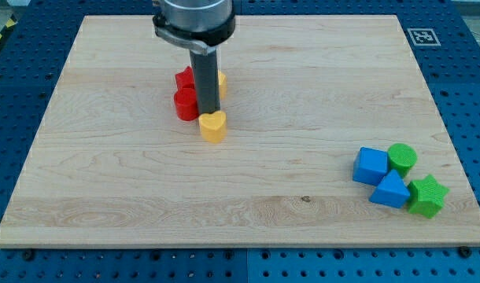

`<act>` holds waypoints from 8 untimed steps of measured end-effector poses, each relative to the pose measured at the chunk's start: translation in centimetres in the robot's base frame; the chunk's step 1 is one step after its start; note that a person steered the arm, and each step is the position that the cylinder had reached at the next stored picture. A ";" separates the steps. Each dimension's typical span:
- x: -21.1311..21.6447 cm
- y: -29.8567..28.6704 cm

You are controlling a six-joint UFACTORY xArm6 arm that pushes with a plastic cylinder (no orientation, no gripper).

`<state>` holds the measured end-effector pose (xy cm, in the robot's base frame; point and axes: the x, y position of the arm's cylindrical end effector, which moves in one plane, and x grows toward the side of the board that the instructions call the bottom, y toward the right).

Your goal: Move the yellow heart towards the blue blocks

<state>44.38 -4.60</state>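
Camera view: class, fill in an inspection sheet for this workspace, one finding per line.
Surface: wooden board on a blue pegboard.
Job's things: yellow heart at centre-left; blue cube and blue triangular block at the view's lower right.
Clutter: red blocks, yellow block, green cylinder, green star.
Grippers: one; my tip touches the heart's top edge.
Cables: nothing seen.
Surroundings: marker tag.

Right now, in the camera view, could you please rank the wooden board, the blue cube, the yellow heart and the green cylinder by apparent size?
1. Light wooden board, by far the largest.
2. Blue cube block.
3. Yellow heart block and green cylinder block: they look alike, so I won't rank them.
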 end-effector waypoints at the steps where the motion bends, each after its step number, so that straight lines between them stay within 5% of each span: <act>1: 3.1 3.0; 6: 7.6 -8.6; 8: 7.0 -5.2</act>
<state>51.33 -9.82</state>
